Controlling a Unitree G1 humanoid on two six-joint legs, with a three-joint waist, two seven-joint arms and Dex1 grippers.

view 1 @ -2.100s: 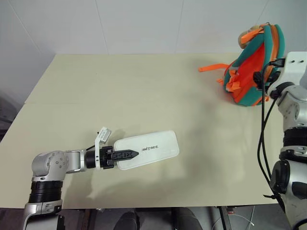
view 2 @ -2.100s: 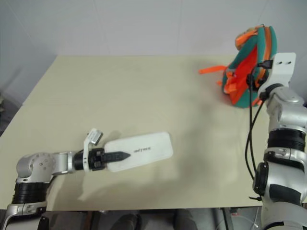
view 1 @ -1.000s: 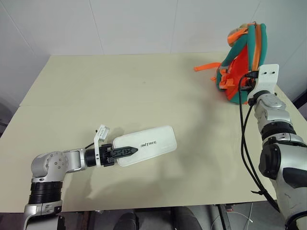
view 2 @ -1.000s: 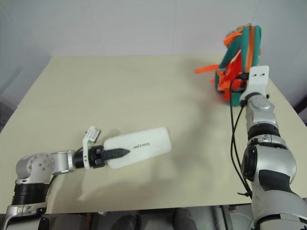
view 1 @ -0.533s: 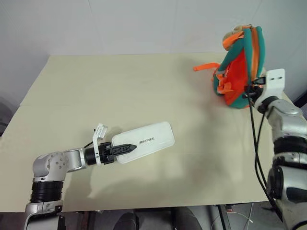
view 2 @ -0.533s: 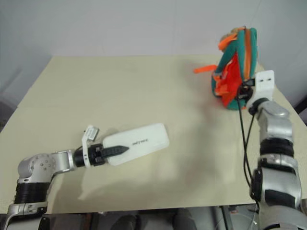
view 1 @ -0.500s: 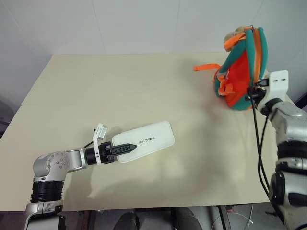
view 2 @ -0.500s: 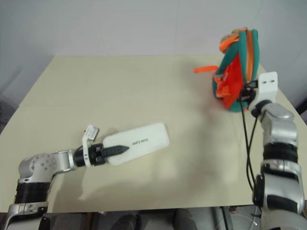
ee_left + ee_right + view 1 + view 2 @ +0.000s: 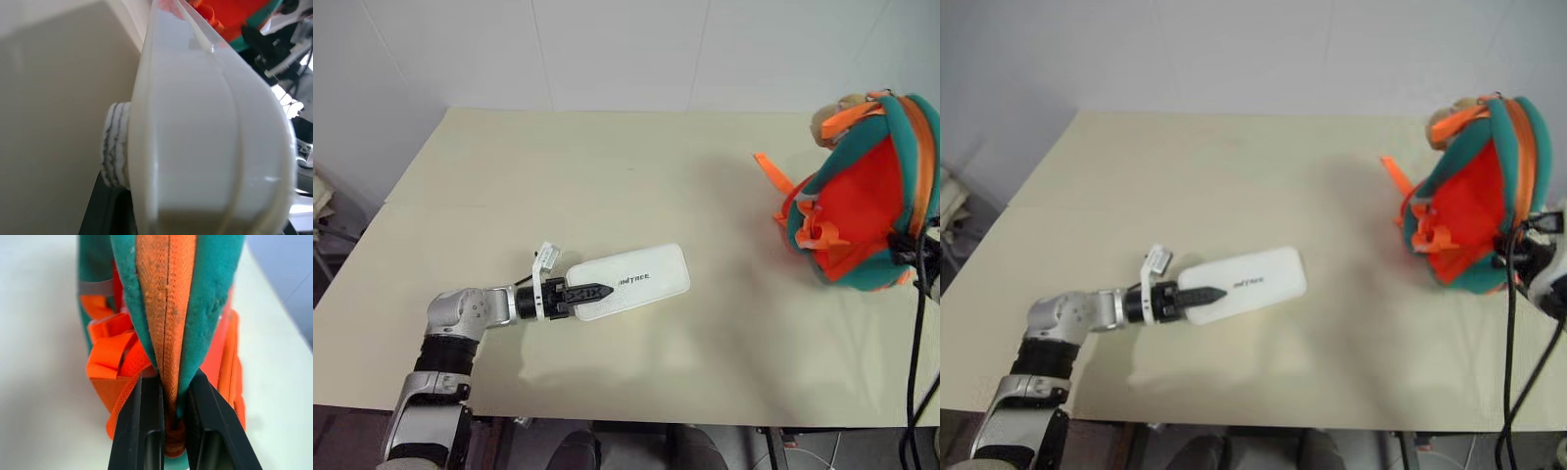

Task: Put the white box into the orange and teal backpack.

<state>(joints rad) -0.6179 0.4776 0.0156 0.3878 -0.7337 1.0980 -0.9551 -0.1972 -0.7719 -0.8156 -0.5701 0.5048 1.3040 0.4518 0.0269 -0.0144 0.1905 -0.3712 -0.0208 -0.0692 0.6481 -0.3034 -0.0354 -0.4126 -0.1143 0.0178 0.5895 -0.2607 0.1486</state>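
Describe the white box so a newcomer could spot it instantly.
On the beige table, look toward its near left part: the white box is held level just above the table top there, gripped at one end by the left gripper. It alone is glossy white, with dark lettering.

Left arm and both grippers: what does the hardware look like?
The left arm is silver-grey metal with black ribbed joint bands and a white bracket at the wrist. The left gripper has slim black jaws. The right gripper has slim black jaws; black cables run along that arm.
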